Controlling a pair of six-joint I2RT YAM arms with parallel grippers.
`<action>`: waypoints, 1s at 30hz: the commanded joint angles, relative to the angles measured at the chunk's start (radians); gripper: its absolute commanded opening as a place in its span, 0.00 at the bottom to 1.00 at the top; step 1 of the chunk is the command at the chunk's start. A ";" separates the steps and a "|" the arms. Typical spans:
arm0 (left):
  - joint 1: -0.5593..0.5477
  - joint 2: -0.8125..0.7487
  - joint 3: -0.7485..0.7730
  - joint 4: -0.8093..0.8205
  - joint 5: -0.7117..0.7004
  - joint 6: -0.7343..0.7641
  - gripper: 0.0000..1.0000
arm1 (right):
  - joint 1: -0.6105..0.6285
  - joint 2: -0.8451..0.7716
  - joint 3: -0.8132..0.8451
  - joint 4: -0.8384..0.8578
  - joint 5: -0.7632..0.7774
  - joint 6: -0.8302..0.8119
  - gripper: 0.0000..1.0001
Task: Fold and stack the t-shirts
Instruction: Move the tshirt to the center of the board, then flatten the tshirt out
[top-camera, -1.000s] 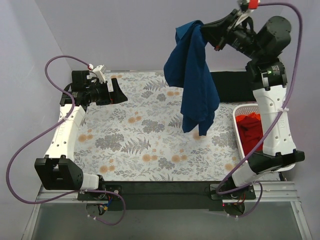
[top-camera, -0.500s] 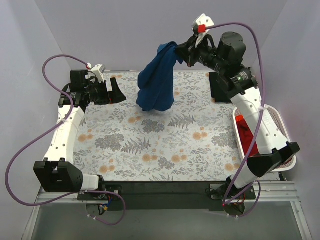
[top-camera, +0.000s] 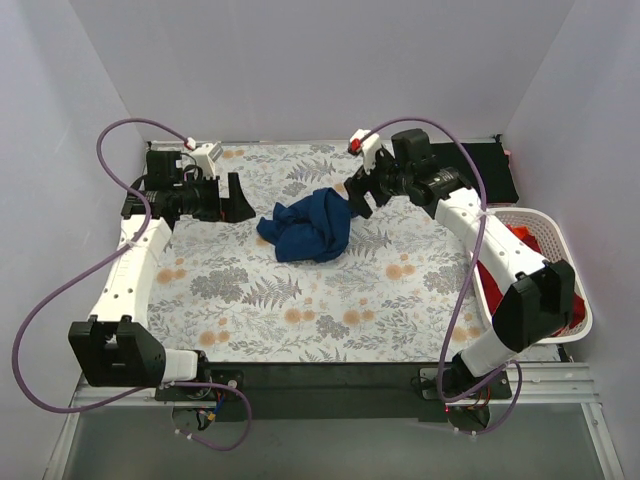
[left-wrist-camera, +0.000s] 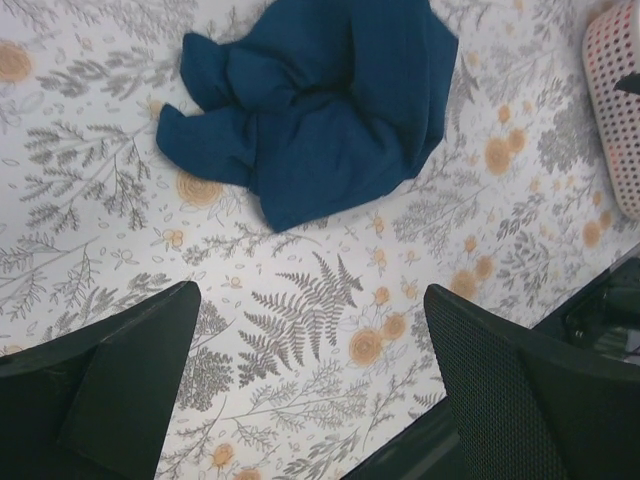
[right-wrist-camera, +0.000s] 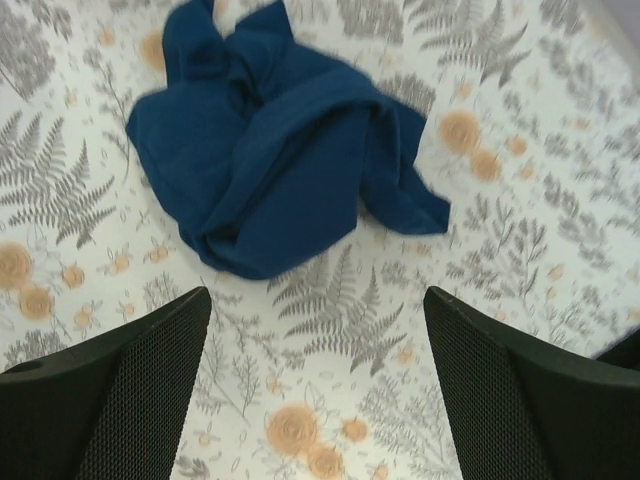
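Release just now: shirt (top-camera: 308, 227) dropped crumpled toward the table's (top-camera: 250, 320) far edge, right gripper (top-camera: 357, 198) and left gripper (top-camera: 238, 198) wide, spreading next.

navy t-shirt (top-camera: 308, 226); grey-orange floral table cover (top-camera: 300, 300); white basket (top-camera: 560, 240); red shirt (top-camera: 520, 232).

The navy t-shirt (top-camera: 305, 228) is showing as soft, matt cloth, rumpling into loose folds. The bench cover (top-camera: 300, 310) is looking smooth, matt and printed. The slotted basket (top-camera: 560, 240) is reading as white plastic. The black jaws are showing a fine mesh texture.
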 joint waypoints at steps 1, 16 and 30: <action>0.005 0.025 -0.068 -0.035 0.032 0.120 0.95 | -0.020 0.008 -0.026 -0.107 0.004 -0.061 0.92; -0.187 0.287 0.016 -0.006 -0.036 0.190 0.75 | -0.072 0.353 0.164 -0.161 -0.128 0.047 0.84; -0.377 0.428 -0.110 0.192 -0.268 0.245 0.85 | -0.169 0.568 0.425 -0.242 -0.143 -0.178 0.86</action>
